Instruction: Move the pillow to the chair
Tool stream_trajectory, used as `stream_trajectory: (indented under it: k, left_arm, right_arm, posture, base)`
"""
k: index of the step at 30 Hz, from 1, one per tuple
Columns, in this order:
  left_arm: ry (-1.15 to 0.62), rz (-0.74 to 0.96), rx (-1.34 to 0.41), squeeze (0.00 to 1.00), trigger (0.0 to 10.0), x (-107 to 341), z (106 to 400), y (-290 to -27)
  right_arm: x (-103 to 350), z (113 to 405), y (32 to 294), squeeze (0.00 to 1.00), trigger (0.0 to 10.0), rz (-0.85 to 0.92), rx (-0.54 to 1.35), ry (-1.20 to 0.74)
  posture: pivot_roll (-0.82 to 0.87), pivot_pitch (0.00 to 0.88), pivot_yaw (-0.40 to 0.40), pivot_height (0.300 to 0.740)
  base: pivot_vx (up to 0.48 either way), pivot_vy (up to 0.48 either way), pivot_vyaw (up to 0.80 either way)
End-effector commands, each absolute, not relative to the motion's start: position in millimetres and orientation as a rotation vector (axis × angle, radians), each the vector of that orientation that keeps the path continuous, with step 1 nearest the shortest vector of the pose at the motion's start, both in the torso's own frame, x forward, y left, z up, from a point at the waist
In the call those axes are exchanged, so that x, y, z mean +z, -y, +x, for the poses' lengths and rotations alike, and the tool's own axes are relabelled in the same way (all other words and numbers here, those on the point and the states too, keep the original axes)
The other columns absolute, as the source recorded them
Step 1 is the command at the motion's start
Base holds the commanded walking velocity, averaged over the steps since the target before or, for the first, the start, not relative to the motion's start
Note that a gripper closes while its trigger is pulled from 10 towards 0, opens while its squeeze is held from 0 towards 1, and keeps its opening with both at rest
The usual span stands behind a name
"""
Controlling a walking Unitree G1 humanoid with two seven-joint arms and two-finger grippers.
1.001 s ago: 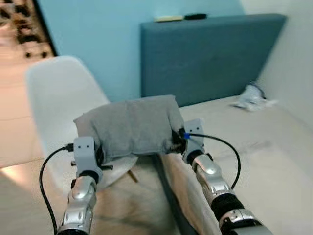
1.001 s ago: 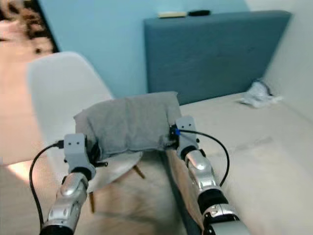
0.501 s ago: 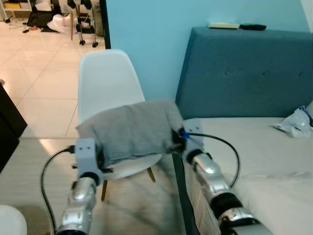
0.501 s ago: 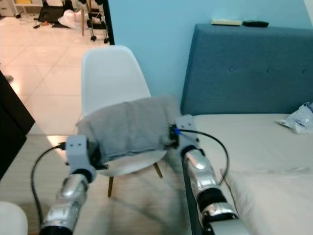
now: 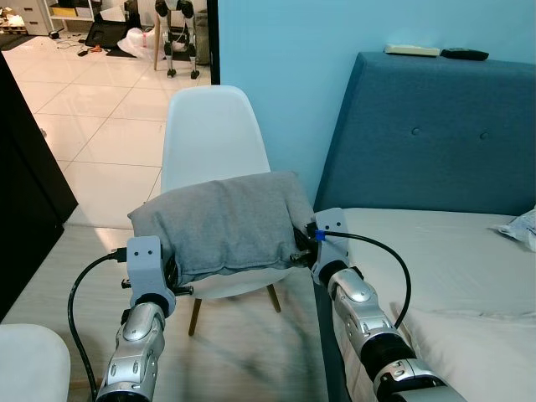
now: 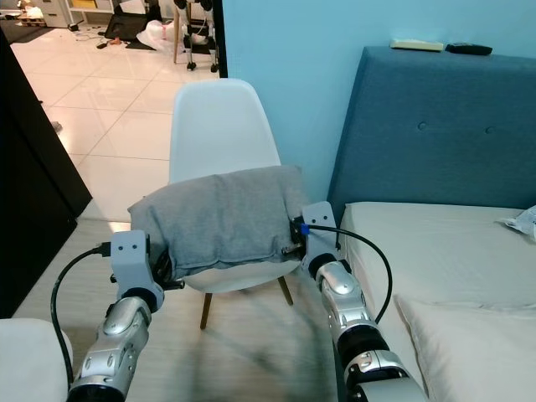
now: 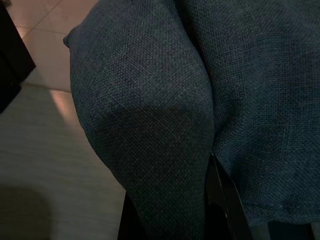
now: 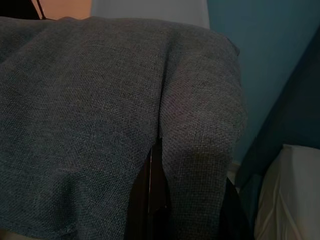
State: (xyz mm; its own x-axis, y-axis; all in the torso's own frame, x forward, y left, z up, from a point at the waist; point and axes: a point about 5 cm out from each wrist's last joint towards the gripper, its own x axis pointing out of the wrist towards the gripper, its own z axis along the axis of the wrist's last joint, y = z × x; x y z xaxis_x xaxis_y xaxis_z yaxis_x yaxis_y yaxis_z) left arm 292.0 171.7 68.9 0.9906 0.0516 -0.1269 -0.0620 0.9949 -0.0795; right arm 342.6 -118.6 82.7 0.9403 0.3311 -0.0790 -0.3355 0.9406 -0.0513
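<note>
The grey pillow (image 5: 219, 219) hangs between the 2 pincers, clear of the floor. The left pincer (image 5: 172, 270) is clamped on its near-left edge, the right pincer (image 5: 299, 249) on its near-right corner, fabric bulging around the black fingers (image 7: 220, 192), so the soft load stays level. Just beyond both pincers stands the white chair (image 5: 211, 138), its seat still farther ahead than the pillow, so the pillow must go forward before lowering.

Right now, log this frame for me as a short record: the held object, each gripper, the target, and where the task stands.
held object: grey pillow, carried between both arms
left gripper: shut on the pillow's left end
right gripper: shut on its right end
target: white chair, seat farther ahead than the pillow
beside: bed with blue headboard
status: pillow not yet set down
</note>
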Motion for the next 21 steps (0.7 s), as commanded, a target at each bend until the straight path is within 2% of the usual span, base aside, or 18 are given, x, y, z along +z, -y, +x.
stream_trajectory:
  k: [1,4,10,21]
  left_arm:
    - [-0.082,-0.052,0.001,0.0,10.0,78.8,295.3,-160.5]
    - [-0.09,-0.001,0.018,0.0,10.0,75.7,295.6,-160.9]
    - [-0.09,-0.018,0.004,0.0,10.0,74.2,293.8,-157.3]
    - [-0.084,-0.026,0.005,0.0,10.0,76.1,294.1,-157.4]
  right_arm:
    - [82.2,340.0,106.8,0.0,10.0,-0.069,0.403,-0.055]
    - [80.5,339.2,106.8,0.0,10.0,-0.051,0.399,-0.061]
    - [77.9,337.5,107.2,0.0,10.0,-0.055,0.411,-0.068]
    - [77.4,336.8,105.6,0.0,10.0,-0.052,0.415,-0.069]
  posture:
    - [0.06,0.068,-0.04,0.74]
    - [0.06,0.068,-0.042,0.74]
    - [0.06,0.068,-0.043,0.74]
    - [0.06,0.07,-0.042,0.74]
  base:
    - [0.0,0.0,0.0]
    - [0.0,0.0,0.0]
    - [0.0,0.0,0.0]
    - [0.254,0.0,0.0]
